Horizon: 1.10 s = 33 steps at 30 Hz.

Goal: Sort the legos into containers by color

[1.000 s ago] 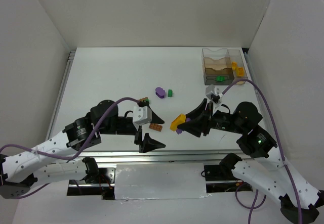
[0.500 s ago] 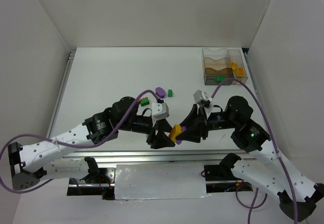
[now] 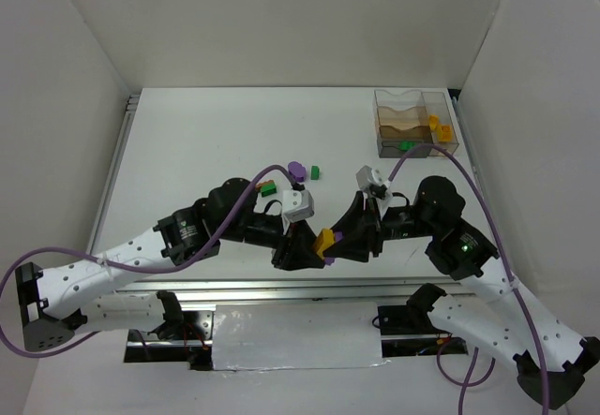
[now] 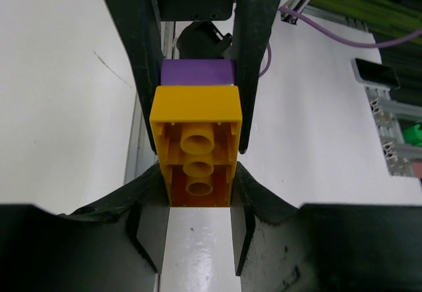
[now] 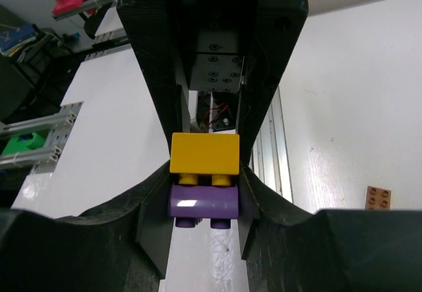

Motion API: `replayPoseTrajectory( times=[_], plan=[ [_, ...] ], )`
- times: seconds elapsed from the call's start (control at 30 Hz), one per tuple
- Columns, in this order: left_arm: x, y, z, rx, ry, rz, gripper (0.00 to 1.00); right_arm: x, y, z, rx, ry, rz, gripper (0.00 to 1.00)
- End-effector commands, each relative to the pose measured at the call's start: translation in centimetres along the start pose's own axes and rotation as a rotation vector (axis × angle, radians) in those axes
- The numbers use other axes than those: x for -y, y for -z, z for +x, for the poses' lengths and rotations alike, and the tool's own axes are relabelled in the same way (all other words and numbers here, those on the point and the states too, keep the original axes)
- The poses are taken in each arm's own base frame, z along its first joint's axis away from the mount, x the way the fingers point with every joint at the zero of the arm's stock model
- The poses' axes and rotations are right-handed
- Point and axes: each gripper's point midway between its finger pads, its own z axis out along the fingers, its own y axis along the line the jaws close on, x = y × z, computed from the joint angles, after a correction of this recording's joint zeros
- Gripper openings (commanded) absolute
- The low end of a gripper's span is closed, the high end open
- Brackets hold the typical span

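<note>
A yellow lego (image 3: pixel 324 243) and a purple lego (image 3: pixel 337 237) are stuck together and held in the air near the table's front edge. My left gripper (image 3: pixel 306 248) is shut on the yellow lego (image 4: pixel 196 144). Facing it, my right gripper (image 3: pixel 352 237) is shut on the purple lego (image 5: pixel 203 201). In the right wrist view the yellow lego's studs meet the purple one's underside. The container (image 3: pixel 394 115) stands at the back right, with a yellow lego (image 3: pixel 437 126) and a green one (image 3: pixel 406 144) inside.
Loose legos lie mid-table: a purple one (image 3: pixel 297 169), a green one (image 3: pixel 316 170) and a green-and-brown stack (image 3: pixel 266 188). A reddish-brown lego (image 5: pixel 378 198) lies on the table below the grippers. White walls enclose the table on three sides.
My left gripper swung right to meet the stack and shut on the yellow lego. My right gripper carried the stack a little left, then held still.
</note>
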Motion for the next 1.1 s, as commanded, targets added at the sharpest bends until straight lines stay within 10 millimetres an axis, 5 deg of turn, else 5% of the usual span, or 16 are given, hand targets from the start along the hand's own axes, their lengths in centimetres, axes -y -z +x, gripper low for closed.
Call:
replayPoseTrajectory(
  times=[0.0,0.07,0.13,0.2,0.27,0.37,0.47,0.63,0.73,0.8,1.07],
  plan=[
    [1.3,0.3,-3.8,0.103,-0.061,0.048,0.15,-0.8,-0.3,-0.9,0.008,0.038,-0.038,0.01],
    [1.2,0.2,-3.9,0.105,-0.067,0.045,0.00,-0.8,-0.5,-0.9,0.011,0.024,-0.046,0.35],
    [1.0,0.2,-4.0,0.116,-0.061,0.030,0.00,-0.9,-0.6,-0.8,0.023,0.022,-0.063,0.75],
    [1.1,0.5,-4.1,0.126,-0.067,0.028,0.00,-0.7,-0.5,-0.6,0.036,0.020,-0.044,0.87],
    [1.2,1.0,-4.6,0.152,-0.074,0.018,0.00,-0.4,-0.3,-0.6,0.042,0.021,-0.011,0.88],
    [1.9,1.6,-4.8,0.166,-0.088,0.035,0.00,-0.9,0.1,-0.7,0.053,0.035,-0.009,0.81],
    [2.3,1.9,-4.8,0.169,-0.092,0.045,0.00,-1.2,0.3,-0.9,0.055,0.042,-0.006,0.62],
    [2.0,1.7,-4.3,0.153,-0.081,0.043,0.00,-1.3,0.5,-1.3,0.063,0.054,-0.004,0.18],
    [2.3,1.6,-3.9,0.147,-0.079,0.064,0.00,-1.3,0.4,-1.5,0.066,0.054,-0.012,0.18],
    [2.4,1.6,-3.9,0.149,-0.081,0.070,0.00,-1.4,0.3,-1.6,0.063,0.057,-0.022,0.00],
    [1.7,3.0,-4.7,0.190,-0.089,-0.019,0.00,0.4,0.1,-0.2,0.042,0.037,0.038,0.00]
  ],
)
